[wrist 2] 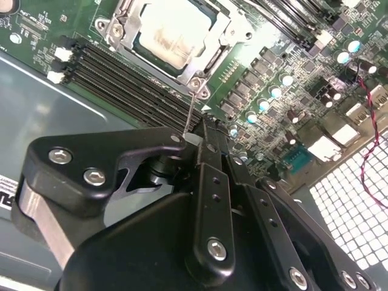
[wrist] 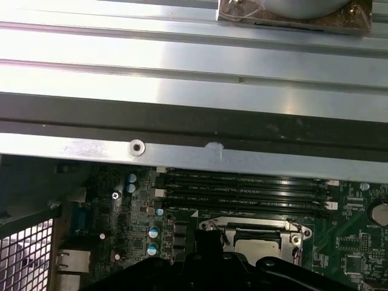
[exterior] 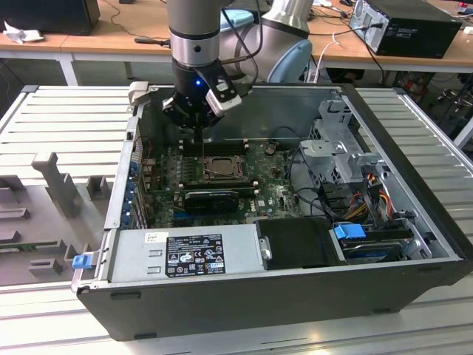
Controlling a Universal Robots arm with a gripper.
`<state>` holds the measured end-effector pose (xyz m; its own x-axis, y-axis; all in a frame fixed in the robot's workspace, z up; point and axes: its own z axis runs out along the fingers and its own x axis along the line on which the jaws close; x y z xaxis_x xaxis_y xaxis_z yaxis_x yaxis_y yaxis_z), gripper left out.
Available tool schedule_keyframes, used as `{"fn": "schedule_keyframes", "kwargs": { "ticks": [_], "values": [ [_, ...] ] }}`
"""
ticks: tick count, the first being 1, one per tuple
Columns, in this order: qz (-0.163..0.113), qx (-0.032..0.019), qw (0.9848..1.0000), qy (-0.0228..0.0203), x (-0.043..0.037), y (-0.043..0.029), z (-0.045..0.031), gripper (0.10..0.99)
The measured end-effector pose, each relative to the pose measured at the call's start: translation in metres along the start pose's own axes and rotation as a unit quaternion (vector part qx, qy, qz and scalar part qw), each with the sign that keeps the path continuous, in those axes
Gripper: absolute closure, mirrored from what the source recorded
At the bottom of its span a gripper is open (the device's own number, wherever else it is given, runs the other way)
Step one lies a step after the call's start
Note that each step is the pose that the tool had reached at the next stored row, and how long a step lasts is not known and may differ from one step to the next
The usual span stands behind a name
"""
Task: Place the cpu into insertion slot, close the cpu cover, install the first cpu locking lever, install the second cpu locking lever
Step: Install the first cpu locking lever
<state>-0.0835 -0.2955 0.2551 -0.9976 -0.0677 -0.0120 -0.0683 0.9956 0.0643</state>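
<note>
Beside the covered cpu point(wrist 2: 173, 33), the fingers point(wrist 2: 209, 176) pinch a thin locking lever point(wrist 2: 190, 112).

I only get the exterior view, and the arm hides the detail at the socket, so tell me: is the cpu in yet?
Observer: Yes. In the second wrist view the cpu lies flat, metal top up, with the cpu cover down around it.
Operator: And what is the gripper on?
Observer: The gripper is shut on a thin wire locking lever that runs from a corner of that cover into its grip.
</note>
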Motion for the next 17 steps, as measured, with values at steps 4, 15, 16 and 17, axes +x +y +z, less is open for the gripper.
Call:
{"fn": "schedule_keyframes", "kwargs": {
  "ticks": [4,15,16,17],
  "values": [
    [0.000,0.0000,1.0000,0.0000,-0.0029,-0.0002,0.0000,0.980],
    [0.000,0.0000,1.0000,0.0000,-0.0177,-0.0014,0.0023,0.980],
    [0.000,0.0000,1.0000,0.0000,-0.0197,-0.0015,0.0024,0.980],
    [0.000,-0.0006,1.0000,0.0000,-0.0218,-0.0017,0.0024,0.980]
  ]
}}
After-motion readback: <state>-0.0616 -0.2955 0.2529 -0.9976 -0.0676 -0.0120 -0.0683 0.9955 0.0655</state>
